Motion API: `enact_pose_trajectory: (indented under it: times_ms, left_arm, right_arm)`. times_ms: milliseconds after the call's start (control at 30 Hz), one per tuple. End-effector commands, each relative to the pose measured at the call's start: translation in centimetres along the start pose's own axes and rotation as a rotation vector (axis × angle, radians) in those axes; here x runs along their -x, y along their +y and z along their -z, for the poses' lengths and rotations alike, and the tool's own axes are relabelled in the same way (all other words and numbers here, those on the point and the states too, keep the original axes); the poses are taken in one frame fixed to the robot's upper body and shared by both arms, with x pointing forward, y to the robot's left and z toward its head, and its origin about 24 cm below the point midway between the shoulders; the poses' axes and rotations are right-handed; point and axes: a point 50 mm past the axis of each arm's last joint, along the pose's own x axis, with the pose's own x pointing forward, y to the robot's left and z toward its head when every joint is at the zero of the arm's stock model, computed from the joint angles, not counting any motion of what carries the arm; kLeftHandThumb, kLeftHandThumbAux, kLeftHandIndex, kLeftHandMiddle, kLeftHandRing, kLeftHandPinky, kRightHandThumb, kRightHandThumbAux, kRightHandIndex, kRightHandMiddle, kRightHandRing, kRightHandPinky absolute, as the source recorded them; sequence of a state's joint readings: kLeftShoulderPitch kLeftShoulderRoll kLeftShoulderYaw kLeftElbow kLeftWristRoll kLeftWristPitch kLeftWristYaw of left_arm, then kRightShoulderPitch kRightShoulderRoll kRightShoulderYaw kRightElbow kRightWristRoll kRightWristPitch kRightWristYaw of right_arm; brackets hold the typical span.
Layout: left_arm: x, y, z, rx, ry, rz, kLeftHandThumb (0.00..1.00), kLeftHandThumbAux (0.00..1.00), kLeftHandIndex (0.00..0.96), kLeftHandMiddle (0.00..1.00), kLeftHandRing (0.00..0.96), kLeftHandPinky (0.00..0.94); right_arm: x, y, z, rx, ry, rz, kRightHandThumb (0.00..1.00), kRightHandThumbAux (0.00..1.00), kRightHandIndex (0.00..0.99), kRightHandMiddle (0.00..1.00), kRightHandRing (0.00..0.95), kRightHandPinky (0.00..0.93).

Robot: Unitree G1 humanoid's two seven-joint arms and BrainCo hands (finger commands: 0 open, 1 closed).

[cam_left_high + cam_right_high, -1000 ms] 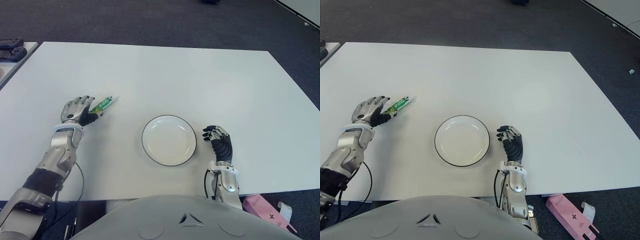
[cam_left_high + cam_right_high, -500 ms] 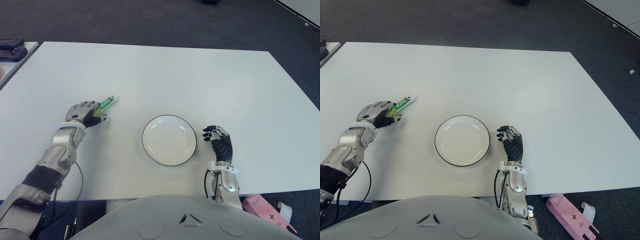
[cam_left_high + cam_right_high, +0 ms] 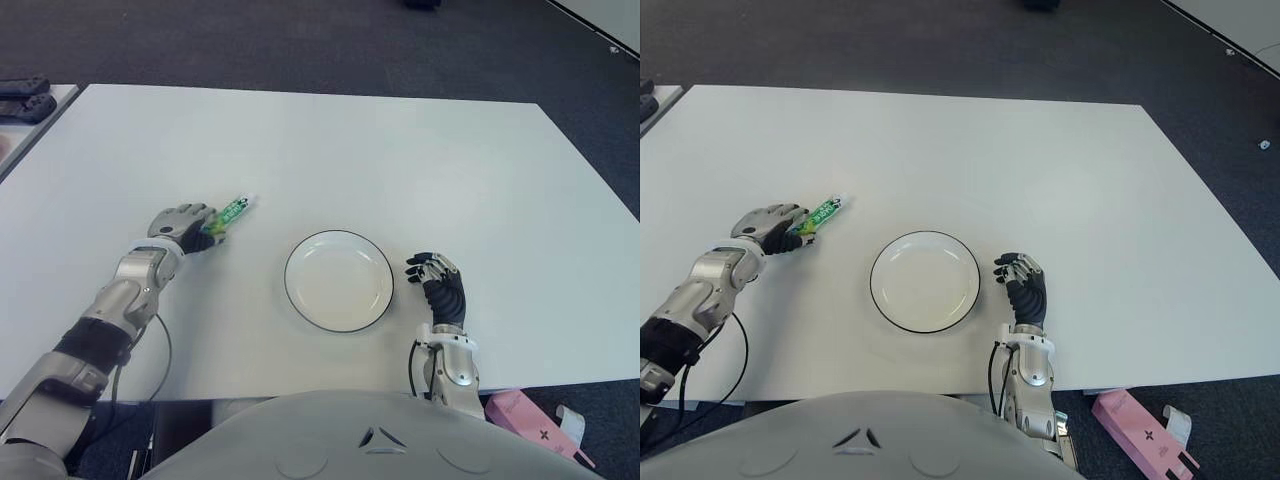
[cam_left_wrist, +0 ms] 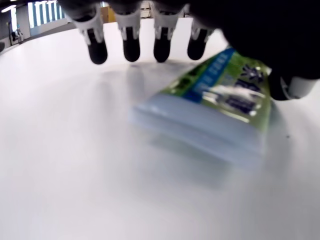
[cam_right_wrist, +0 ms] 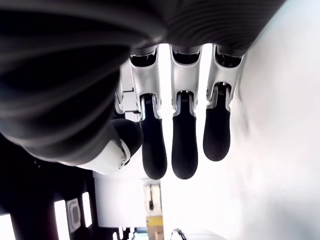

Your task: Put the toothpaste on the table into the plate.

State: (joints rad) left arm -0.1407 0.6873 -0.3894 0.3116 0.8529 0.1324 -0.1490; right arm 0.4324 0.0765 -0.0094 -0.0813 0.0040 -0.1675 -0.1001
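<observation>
From my remote station I see the robot's left hand (image 3: 183, 227) open at the near end of the green toothpaste (image 3: 230, 213) tube, out on the white table (image 3: 330, 150) to the left of the plate (image 3: 338, 280). In the left wrist view the tube (image 4: 220, 97) is between the thumb and the open fingers, its flat crimped end sticking out beyond the hand; four dark fingertips (image 4: 131, 50) are spread beside it. A soft shadow lies under that end on the tabletop, and I cannot tell whether the tube touches the surface or sits just above it. In the eye views the tube angles away from the hand toward the far right, its free end pointing past the plate's far side, well apart from the rim.

The plate, white with a thin dark rim, sits near the table's front edge at centre and holds nothing.

My right hand (image 3: 440, 285) shows just to the right of the plate, near the front edge. Its own wrist view shows the fingers (image 5: 184, 142) loosely extended side by side, gripping nothing.
</observation>
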Motion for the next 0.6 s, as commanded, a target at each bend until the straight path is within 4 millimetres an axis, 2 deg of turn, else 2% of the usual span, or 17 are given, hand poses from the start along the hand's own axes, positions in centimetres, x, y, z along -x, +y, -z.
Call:
enact_pose_trajectory:
  times_ms: [33,600]
  left_arm:
    - [-0.8,-1.8,-1.3,0.003,-0.049,0.086,0.422,0.185,0.0,0.0,0.0,0.003]
    - [-1.9,-3.3,-1.6,-0.004,-0.029,0.058,0.433,0.2,0.0,0.0,0.0,0.036]
  right_arm:
    - [0.4,0.0,0.8,-0.009,0.042,0.005,0.712,0.728,0.43,0.503,0.525,0.531]
    - [0.5,-0.1,0.7,-0.004,0.039,0.008,0.712,0.728,0.43,0.502,0.52,0.521]
